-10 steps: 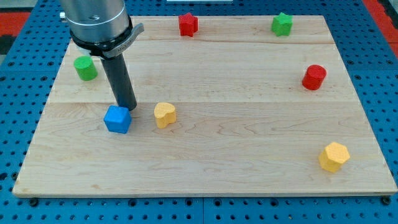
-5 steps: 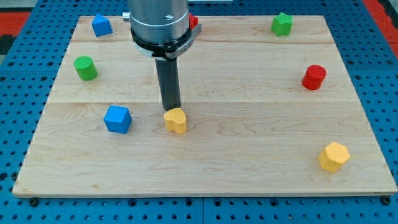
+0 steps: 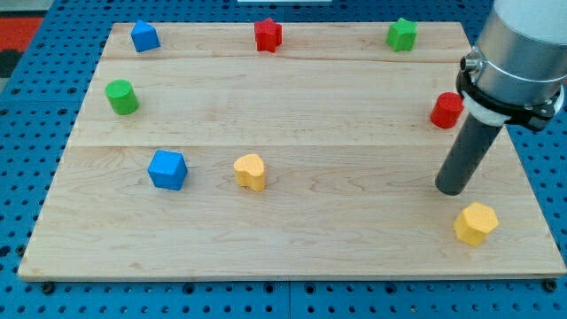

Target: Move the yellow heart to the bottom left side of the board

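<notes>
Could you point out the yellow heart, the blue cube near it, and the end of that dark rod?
yellow heart (image 3: 251, 171), camera view, on its top face.
blue cube (image 3: 167, 169), camera view, middle of the block.
my tip (image 3: 451, 189), camera view, the rod's very end, just above the yellow hexagon block (image 3: 476, 222).

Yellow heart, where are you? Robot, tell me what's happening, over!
My tip at the view's right, just above the yellow hexagon. Yellow heart mid-board, untouched. Blue cube sits to its left, possibly in the way.

eight blocks (image 3: 251, 171), one board (image 3: 292, 239)
</notes>
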Controlling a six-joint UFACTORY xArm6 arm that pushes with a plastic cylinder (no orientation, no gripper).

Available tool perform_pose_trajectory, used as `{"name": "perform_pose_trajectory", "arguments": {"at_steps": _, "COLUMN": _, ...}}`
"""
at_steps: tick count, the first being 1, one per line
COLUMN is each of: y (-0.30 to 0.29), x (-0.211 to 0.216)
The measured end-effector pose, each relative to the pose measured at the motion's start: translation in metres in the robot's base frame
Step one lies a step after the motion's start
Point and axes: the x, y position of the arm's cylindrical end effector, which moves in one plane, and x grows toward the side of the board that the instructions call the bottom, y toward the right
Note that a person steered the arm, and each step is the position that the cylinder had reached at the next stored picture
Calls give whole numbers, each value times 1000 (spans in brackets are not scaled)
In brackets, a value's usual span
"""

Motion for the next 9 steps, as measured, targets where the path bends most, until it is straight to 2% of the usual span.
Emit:
{"name": "perform_pose_trajectory", "arguments": {"at_steps": 1, "y": 0, "x": -5}}
{"name": "perform_pose_trajectory", "arguments": {"at_steps": 3, "y": -129, "x": -23}}
{"name": "perform_pose_trajectory", "arguments": {"at_steps": 5, "y": -193, "x": -64}}
{"name": "perform_pose_trajectory", "arguments": {"at_steps": 6, "y": -236, "x": -62}}
{"name": "perform_pose_trajectory", "arguments": {"at_steps": 7, "y": -280, "x": -42}}
{"name": "perform_pose_trajectory", "arguments": {"at_steps": 8, "y": -286, "x": -45}}
{"name": "perform_pose_trajectory", "arguments": {"at_steps": 9, "y": -232, "x": -56}}
